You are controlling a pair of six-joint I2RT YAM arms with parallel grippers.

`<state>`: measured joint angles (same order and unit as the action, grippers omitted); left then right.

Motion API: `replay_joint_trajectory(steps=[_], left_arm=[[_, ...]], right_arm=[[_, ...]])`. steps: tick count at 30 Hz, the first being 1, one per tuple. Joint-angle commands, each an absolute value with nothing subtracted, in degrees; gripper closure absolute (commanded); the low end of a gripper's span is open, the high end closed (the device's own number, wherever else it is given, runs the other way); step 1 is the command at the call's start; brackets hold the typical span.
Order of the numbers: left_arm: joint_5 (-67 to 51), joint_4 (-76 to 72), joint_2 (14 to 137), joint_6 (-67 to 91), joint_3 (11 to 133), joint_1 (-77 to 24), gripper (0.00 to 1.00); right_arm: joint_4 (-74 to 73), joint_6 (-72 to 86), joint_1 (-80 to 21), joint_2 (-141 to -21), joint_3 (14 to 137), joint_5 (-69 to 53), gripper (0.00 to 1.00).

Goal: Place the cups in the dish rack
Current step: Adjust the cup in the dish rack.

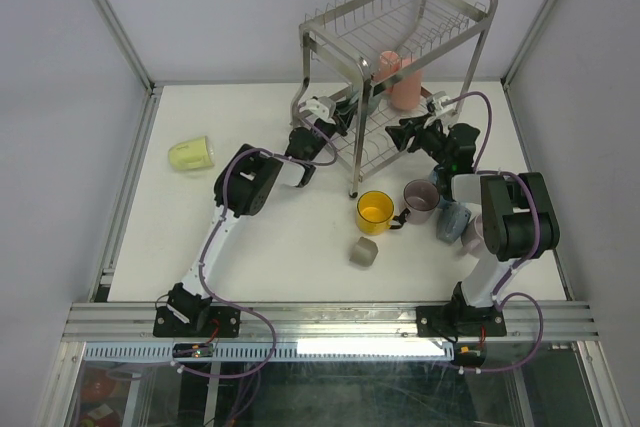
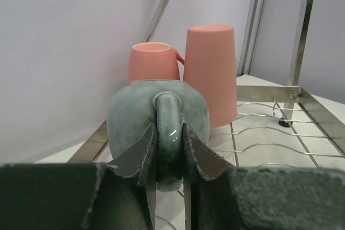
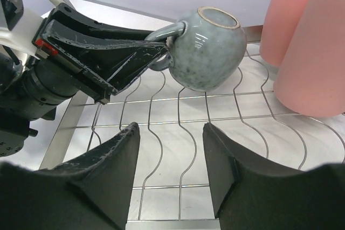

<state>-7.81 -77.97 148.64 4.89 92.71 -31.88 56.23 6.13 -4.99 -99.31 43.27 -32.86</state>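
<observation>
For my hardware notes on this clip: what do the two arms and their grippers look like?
The left arm and right arm have white links, bulky black joints and looping mauve cables. The left gripper and right gripper have matte black wedge-shaped fingers with scuffed edges; a small red tab sits on the left one.

left arm [image 1: 243, 183] jaws clamped; right arm [image 1: 510, 213] jaws parted, empty

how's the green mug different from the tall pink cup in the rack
The green mug is round, speckled and tilted, held by its handle in the left gripper; the tall pink cup is tapered, plain and standing free on the rack wires. Both are over the same rack shelf.
</observation>
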Motion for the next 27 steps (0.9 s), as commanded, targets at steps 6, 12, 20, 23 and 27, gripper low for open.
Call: replay_joint_trajectory(steps=[6,12,20,23,27], left_arm=[[-9.4,-80.64,139.97,3.12,85.57,-31.48,0.96],[-9.49,-77.85,138.86,2.87,83.61,-31.16,0.89],[-9.32,-77.96,136.45,2.9,79.47,-30.59,0.75],[-9.28,-78.82,135.21,2.89,77.83,-30.49,0.69],[-9.28,-80.45,133.63,3.27,75.75,-30.49,0.66]], right_arm=[[48.79,2.14,-4.89,-99.61,47.95,-34.72,0.46],[46.56,0.25,-5.98,-101.49,50.64,-34.63,0.37],[46.99,0.78,-6.75,-104.51,54.47,-34.06,0.36],[47.55,0.15,-6.88,-104.01,53.5,-34.01,0.36],[47.71,-0.57,-6.93,-103.01,52.38,-34.26,0.36]])
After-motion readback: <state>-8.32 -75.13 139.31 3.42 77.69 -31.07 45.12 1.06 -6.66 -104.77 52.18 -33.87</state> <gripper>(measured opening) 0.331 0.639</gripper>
